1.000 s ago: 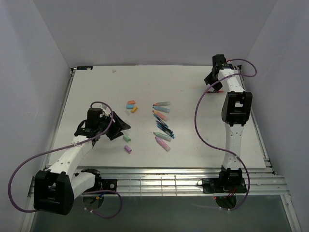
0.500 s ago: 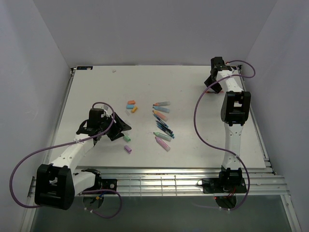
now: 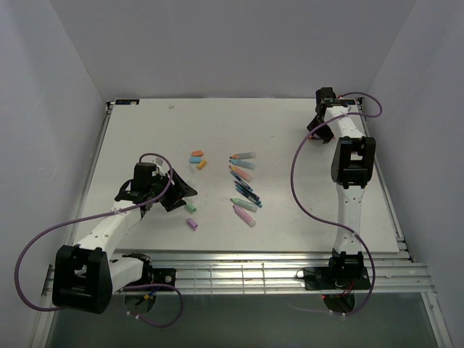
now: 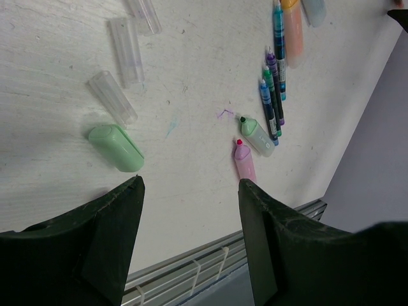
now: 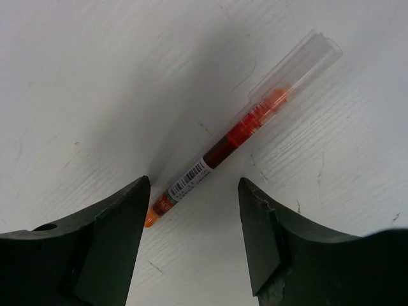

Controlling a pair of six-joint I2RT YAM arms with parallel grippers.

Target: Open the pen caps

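White table (image 3: 145, 123) seen from above, with two robot arms reaching over it. The left gripper (image 4: 191, 185) hovers over the middle-left of the table, its two dark fingers spread apart with nothing between them. Just beyond the fingers lies a loose green cap (image 4: 116, 148). Farther on, three loose clear caps (image 4: 112, 97) lie apart from one another. In the top view, a purple cap (image 3: 193, 223) lies near the green one, and two orange caps (image 3: 196, 154) sit farther back. To the right of the caps lies a row of pens. A green-tipped highlighter (image 4: 258, 136) and a pink highlighter (image 4: 244, 160) lie side by side with bare tips, next to several thin pens (image 4: 271, 95). The right gripper (image 5: 194, 182) is near the far right corner of the table, fingers also spread wide and holding nothing. Beneath its gap an orange pen (image 5: 210, 153) lies flat on the table at a slant. Its clear cap (image 5: 299, 64) is still on, at the end away from the fingers.
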